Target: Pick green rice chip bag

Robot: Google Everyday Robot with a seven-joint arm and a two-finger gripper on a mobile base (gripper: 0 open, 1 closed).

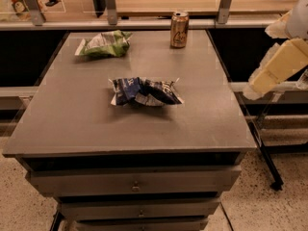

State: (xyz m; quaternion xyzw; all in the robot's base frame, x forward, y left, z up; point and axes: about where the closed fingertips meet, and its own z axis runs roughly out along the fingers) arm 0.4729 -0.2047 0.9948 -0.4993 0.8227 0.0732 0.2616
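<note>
Foil is what the green rice chip bag (102, 44) is made of, so it looks shiny and full of wrinkles. It lies near the far left corner of the table (72, 124). It is probably very light and soft, and it may slip or crunch flat if it is squeezed hard. A good place to grab it would be across the puffy middle, or on a bump that sticks up, not on the thin flat edge.

The gripper (255, 86) hangs in the air off the right edge of the table, well apart from the bag. It is fully open.

A dark blue and white snack bag (144, 91) lies in the middle of the table. A gold can (179, 29) stands by the far edge, well to the right of the green bag. The gripper would likely have to go over the blue bag or past the can, and the can could tip if bumped. Bare table shows on all sides of the green bag, so there is room to come down on it.
</note>
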